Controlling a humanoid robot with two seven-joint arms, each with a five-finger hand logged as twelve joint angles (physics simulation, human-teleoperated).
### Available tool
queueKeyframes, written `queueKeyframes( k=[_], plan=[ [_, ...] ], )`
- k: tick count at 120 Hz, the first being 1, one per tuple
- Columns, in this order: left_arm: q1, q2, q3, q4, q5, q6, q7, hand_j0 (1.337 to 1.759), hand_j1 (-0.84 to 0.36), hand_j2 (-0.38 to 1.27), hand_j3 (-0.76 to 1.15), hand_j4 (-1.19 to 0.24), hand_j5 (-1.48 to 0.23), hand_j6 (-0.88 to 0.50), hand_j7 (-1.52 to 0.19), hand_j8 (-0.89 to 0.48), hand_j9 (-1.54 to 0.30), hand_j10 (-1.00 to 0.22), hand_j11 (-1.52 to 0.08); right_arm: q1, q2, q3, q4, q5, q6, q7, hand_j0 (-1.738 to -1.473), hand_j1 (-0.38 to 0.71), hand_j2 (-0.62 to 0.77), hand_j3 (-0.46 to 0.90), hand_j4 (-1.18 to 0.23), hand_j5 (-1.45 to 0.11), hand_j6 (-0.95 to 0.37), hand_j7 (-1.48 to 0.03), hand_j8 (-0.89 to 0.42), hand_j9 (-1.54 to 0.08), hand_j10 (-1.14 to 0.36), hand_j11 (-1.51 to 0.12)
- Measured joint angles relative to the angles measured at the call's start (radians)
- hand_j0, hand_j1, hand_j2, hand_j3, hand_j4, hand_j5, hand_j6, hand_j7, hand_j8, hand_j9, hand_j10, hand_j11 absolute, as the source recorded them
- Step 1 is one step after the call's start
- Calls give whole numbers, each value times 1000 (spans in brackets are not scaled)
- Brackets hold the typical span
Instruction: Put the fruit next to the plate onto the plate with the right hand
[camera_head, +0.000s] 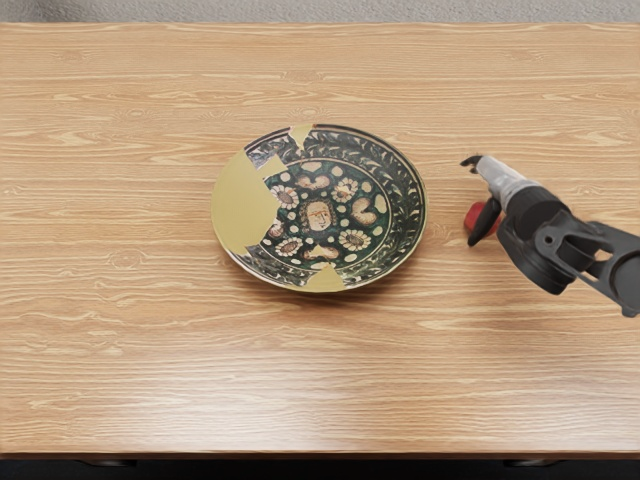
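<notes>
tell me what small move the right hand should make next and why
Probably ease the right hand slightly further onto the small red fruit and secure a hold before lifting. The hand is already at the fruit, which lies on the wooden table right of the round patterned ceramic plate, clear of its rim. Whether it is gripped cannot be seen.

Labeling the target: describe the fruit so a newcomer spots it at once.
On the wooden table, find the dark patterned plate in the middle. Just right of its rim, not touching, sits the small fruit, partly covered by the right hand. It is the only red thing in view.
</notes>
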Motion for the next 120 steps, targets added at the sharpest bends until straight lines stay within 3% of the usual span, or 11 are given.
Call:
queueKeyframes(
  k=[23,59,68,99,120],
  plan=[
    [0,0,0,0,0,0,0,1658,349,0,0,0,0,-1,0,0,0,0,0,-13,-1,-1,-2,5,-2,0,-1658,41,-63,0,-329,-425,-331,-424,-330,-425,-329,-425],
    [0,0,0,0,0,0,0,1658,349,0,0,0,0,-1,0,0,0,0,0,-27,-2,7,1,26,2,0,-1657,191,-98,0,-461,-604,-464,-600,-463,-604,-461,-604],
    [0,0,0,0,0,0,0,1658,349,0,0,0,0,-1,0,0,0,0,0,-27,-3,9,3,48,6,-1,-1656,234,-108,0,-508,-650,-507,-653,-405,-659,-488,-666],
    [0,0,0,0,0,0,0,1658,349,0,0,0,0,-1,0,0,0,0,0,-24,-21,65,8,125,13,-1,-1650,246,-30,0,-626,-822,-532,-815,-365,-831,-464,-844],
    [0,0,0,0,0,0,0,1658,349,0,0,0,0,-1,0,0,0,0,0,-19,-39,163,9,186,66,-1,-1647,223,-61,-1,-671,-884,-563,-875,-357,-894,-457,-901]
  ],
)
